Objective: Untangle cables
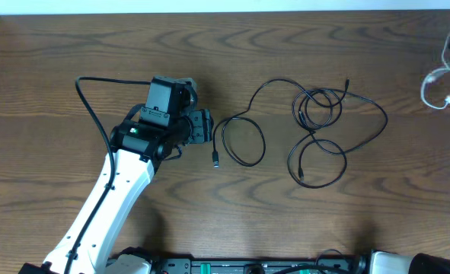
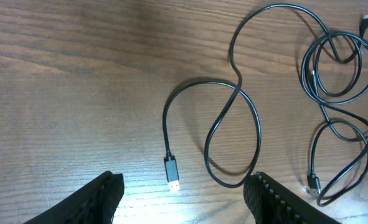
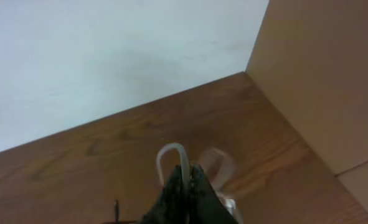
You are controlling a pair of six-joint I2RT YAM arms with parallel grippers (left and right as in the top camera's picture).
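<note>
Currently L claw [image 2: 185,186] wide above black cable [image 2: 233,124] plug, mid-frame; R claw [image 3: 185,190] pinches white cable [image 3: 171,146], upper right overhead.

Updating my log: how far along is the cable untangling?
Done: the white cable is clear of the black cable, gripped by the shut right claw. In hand: the open left claw hovers at the black cable's USB plug. Left: its overlapping loops need straightening.

Overhead top-down, left wrist shares black cable [image 2: 238,88], right faces wall [image 3: 109,62]
</note>
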